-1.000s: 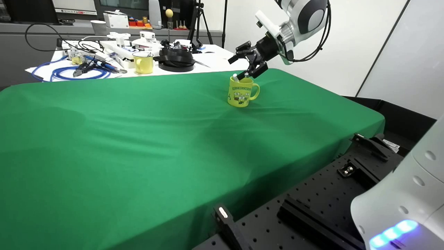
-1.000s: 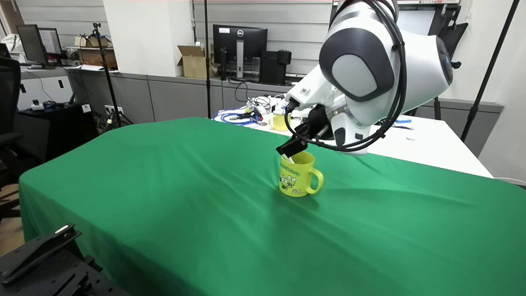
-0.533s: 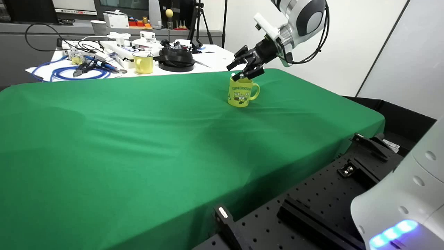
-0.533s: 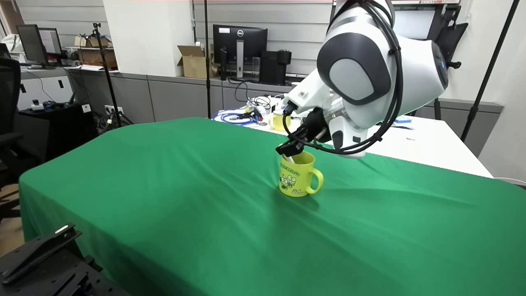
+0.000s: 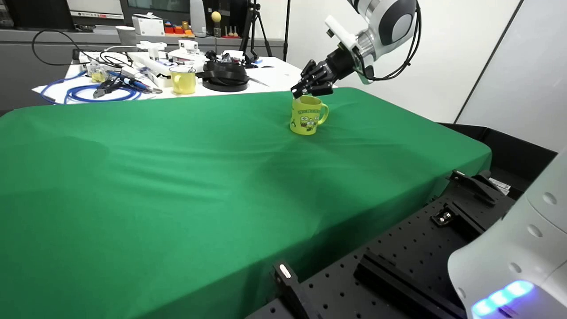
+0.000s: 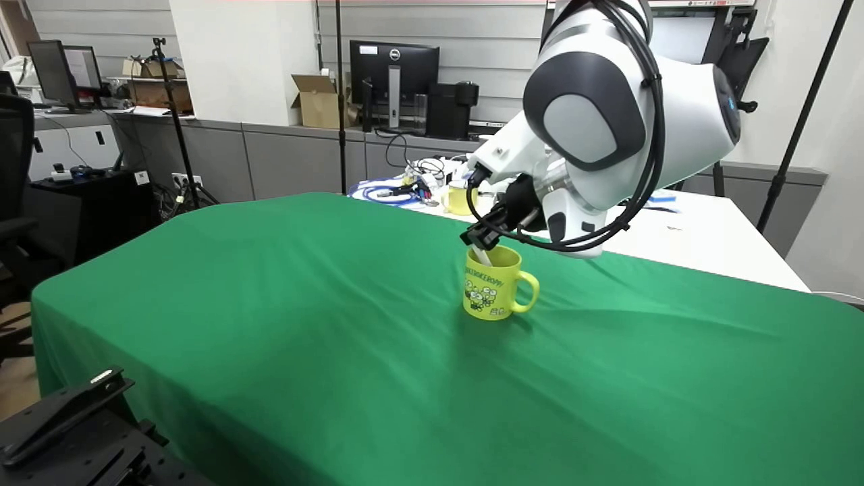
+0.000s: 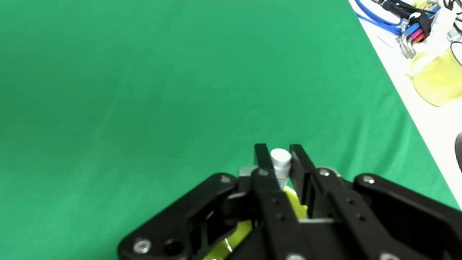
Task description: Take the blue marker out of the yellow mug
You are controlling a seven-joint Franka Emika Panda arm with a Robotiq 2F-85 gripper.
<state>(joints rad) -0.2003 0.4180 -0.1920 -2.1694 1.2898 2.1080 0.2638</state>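
The yellow mug [image 5: 304,116], a lime tint with printed cartoon figures, stands on the green cloth in both exterior views. Its loop handle [image 6: 528,291] sticks out at the side. The marker [image 6: 481,256] leans inside the mug with its upper part above the rim; only white shows on it, no blue. In the wrist view its round white end [image 7: 280,159] sits between the two black fingers of my gripper [image 7: 278,151], which touch it on both sides. The marker's lower part is hidden in the mug. My gripper stands directly over the rim.
Behind the green-covered table [image 5: 168,177], a white table [image 5: 274,73] carries blue cable [image 5: 102,94], a paler yellow mug [image 5: 183,81] and a black coiled item [image 5: 225,75]. A dark perforated base plate [image 5: 345,274] lies along the near edge.
The jaws were wide apart at the mug's rim; they have come together on the marker's white end. The mug has shifted slightly on the cloth, and the gripper moved a little.
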